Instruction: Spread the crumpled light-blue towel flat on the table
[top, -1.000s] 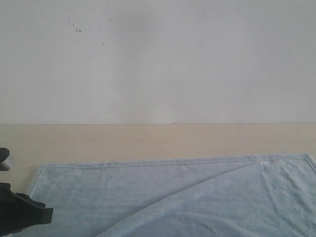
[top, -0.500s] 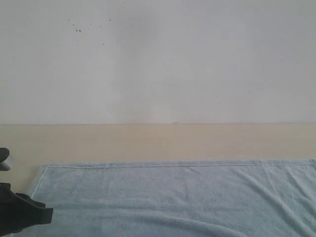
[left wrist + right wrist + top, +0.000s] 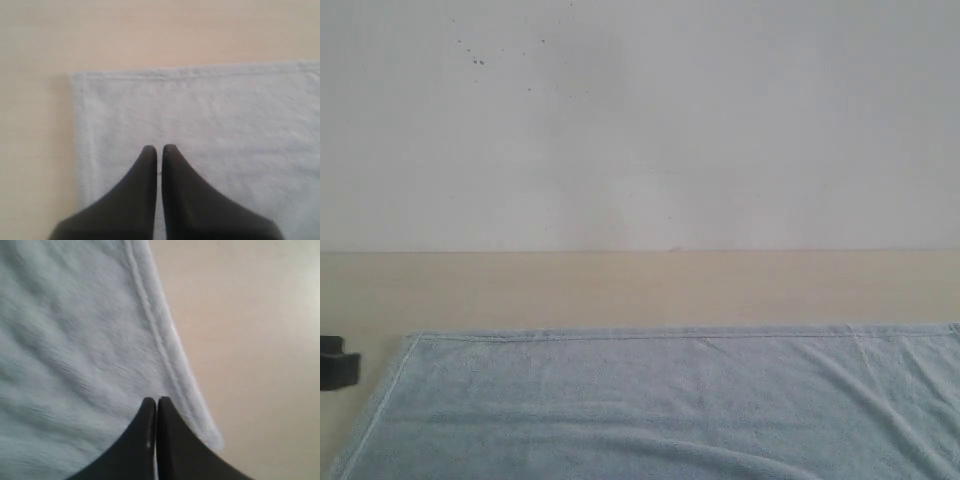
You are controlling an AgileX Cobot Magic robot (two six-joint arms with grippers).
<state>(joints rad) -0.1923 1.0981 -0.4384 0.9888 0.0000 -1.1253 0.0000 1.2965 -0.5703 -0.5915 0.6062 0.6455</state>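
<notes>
From where I'm standing the towel [image 3: 620,400] is pretty much laid out on the worktop [image 3: 620,290], its far hem [image 3: 620,333] running straight and parallel to the white wall [image 3: 620,120] with bare worktop in between. The left hand [image 3: 157,148] has its two fingers pressed together right over the cloth, a bit in from a corner [image 3: 75,77], and I can't see any fabric caught between them, nor tell if the tips touch the pile. The right hand [image 3: 152,400] is the same deal: fingers pressed together, nothing visibly pinched, sitting just inside the edge on its side. So I'd call this the finishing bit. What needs fixing looks like the soft ripples [image 3: 880,390] on the right and a low ridge [image 3: 720,455] along the near part. If it were me, I'd pinch only the edge on the right and pull outward, low along the worktop, gently enough that the left side doesn't get dragged. Terry is grabby, so lift straight up when letting go or the fingers will probably snag the pile and ruck it up
</notes>
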